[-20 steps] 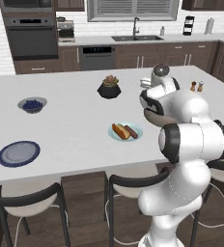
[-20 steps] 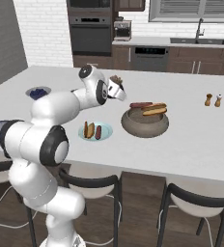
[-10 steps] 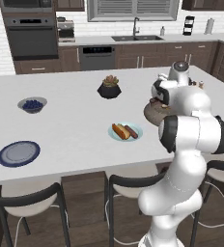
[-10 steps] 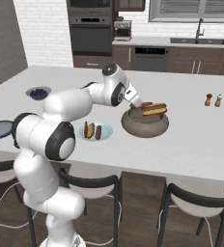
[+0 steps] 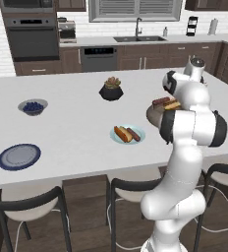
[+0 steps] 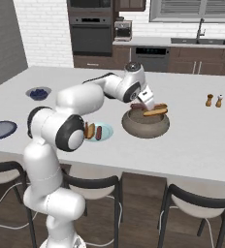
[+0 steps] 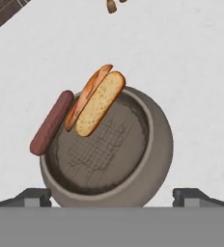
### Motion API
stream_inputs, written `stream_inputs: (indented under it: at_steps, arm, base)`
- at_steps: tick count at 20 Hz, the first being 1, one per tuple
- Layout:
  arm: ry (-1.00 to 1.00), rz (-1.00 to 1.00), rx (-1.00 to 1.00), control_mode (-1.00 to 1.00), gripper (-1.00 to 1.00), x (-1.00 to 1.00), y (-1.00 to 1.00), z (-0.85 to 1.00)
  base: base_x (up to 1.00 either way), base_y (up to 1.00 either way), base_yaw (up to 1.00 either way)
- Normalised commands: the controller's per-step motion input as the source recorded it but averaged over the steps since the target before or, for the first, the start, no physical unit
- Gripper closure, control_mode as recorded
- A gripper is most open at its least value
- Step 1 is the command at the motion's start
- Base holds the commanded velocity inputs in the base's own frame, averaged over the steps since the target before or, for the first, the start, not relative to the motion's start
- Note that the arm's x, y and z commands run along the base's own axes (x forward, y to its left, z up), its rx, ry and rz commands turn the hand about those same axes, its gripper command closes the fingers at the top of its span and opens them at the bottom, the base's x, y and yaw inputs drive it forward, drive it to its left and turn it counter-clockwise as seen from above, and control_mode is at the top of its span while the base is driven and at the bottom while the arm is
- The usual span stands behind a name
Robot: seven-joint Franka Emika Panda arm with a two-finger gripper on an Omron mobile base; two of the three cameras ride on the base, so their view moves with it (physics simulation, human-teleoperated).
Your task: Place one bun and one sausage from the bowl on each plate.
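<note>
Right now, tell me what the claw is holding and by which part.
Nothing is held. The claw is open above the bowl, with the bun and sausage untouched on its rim.

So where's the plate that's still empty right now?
The grey-blue plate sits bare at the counter's near-left corner in the left base view, in front of the berry bowl and well left of the teal plate.
</note>
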Motion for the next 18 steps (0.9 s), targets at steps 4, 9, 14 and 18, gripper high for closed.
stream_inputs:
  at_steps: [4,9,14,18]
  arm:
    - [0.01,0.0,0.02,-1.0,-1.0,0.34,0.0,-0.35]
    - [0.0,0.0,0.0,-1.0,-1.0,0.33,0.0,-0.24]
    - [0.0,0.0,0.0,-1.0,-1.0,0.41,0.0,-0.3]
    - [0.0,0.0,0.0,-1.0,-1.0,0.42,0.0,-0.33]
  base:
    - [0.0,0.0,0.0]
    - [0.0,0.0,0.0]
    - [0.0,0.0,0.0]
    - [0.0,0.0,0.0]
